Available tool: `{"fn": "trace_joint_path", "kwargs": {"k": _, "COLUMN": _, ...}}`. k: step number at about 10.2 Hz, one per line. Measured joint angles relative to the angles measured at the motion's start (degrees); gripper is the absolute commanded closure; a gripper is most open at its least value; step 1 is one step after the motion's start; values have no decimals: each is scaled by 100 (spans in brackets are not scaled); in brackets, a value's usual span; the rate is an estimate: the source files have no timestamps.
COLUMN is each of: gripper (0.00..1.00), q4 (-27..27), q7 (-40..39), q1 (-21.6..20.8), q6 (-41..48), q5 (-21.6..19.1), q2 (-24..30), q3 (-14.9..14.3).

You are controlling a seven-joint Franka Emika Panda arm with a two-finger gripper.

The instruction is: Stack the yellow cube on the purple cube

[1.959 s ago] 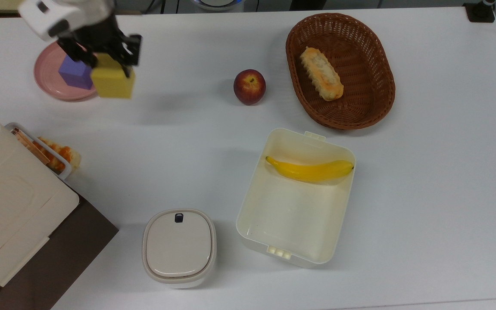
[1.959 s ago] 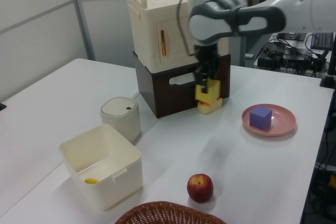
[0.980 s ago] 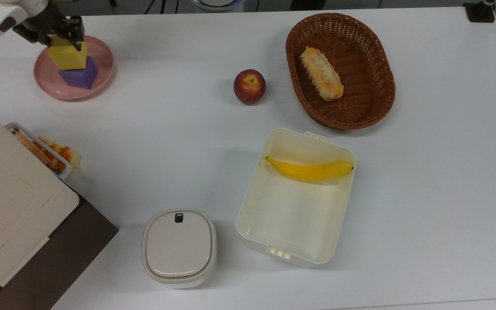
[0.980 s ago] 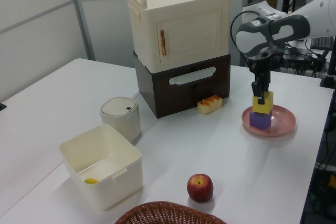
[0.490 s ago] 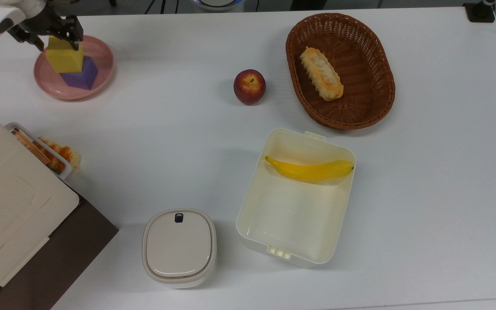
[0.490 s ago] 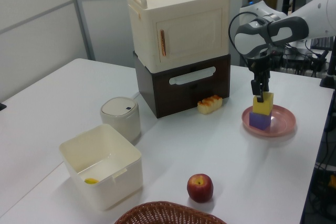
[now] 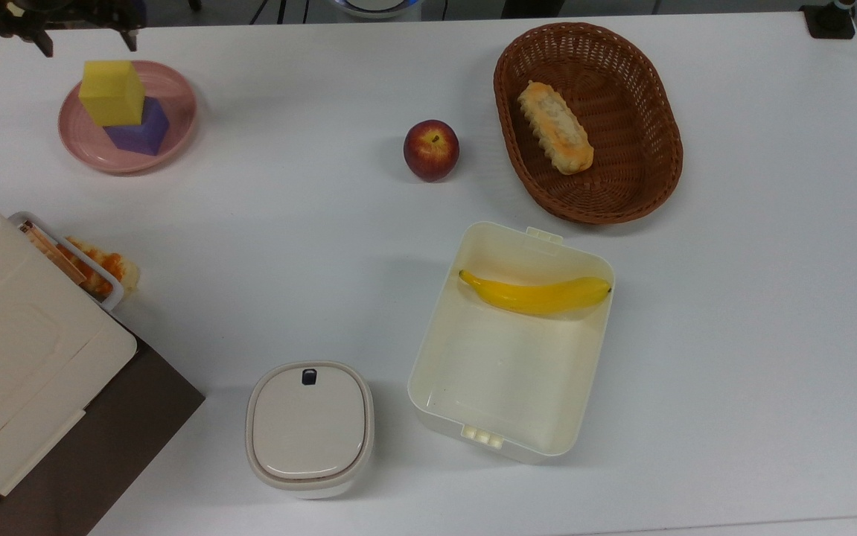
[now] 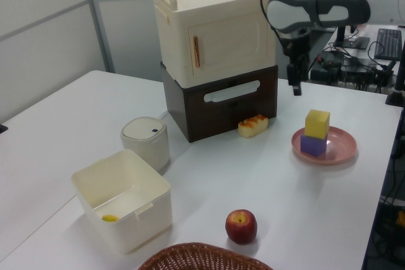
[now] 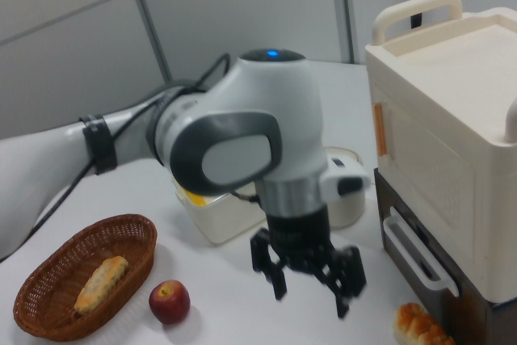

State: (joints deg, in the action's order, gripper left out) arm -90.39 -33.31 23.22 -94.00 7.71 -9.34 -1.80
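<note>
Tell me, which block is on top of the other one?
The yellow cube is on top. It sits on the purple cube, which rests on the pink plate.

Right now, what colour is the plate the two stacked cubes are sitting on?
Pink. The plate under the purple cube and yellow cube shows best in the top view.

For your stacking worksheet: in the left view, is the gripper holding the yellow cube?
No, the gripper hangs open above and apart from the yellow cube, which sits on the purple cube.
</note>
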Motion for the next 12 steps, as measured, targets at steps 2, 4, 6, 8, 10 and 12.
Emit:
{"fn": "trace_joint_path", "kwargs": {"k": 2, "gripper": 0, "q4": 131, "q7": 425, "q1": -452, "q6": 8, "q5": -5, "q2": 0, "q3": 225}}
{"fn": "trace_joint_path", "kwargs": {"k": 4, "gripper": 0, "q4": 195, "q7": 1005, "q1": -1208, "q6": 8, "q5": -5, "q2": 0, "q3": 262}}
{"fn": "trace_joint_path", "kwargs": {"k": 6, "gripper": 0, "q4": 195, "q7": 1126, "q1": -1736, "q6": 8, "q5": -168, "q2": -18, "q3": 272}}
{"fn": "trace_joint_path", "kwargs": {"k": 8, "gripper": 0, "q4": 194, "q7": 1213, "q1": -1920, "q6": 8, "q5": -551, "q2": -48, "q3": 274}}
{"fn": "trace_joint_path", "kwargs": {"k": 10, "gripper": 0, "q4": 195, "q7": 1741, "q1": -1909, "q6": -93, "q5": -761, "q2": -64, "q3": 265}}
{"fn": "trace_joint_path", "kwargs": {"k": 12, "gripper": 0, "q4": 195, "q7": 2160, "q1": -1907, "q6": -303, "q5": -761, "q2": -79, "q3": 263}}
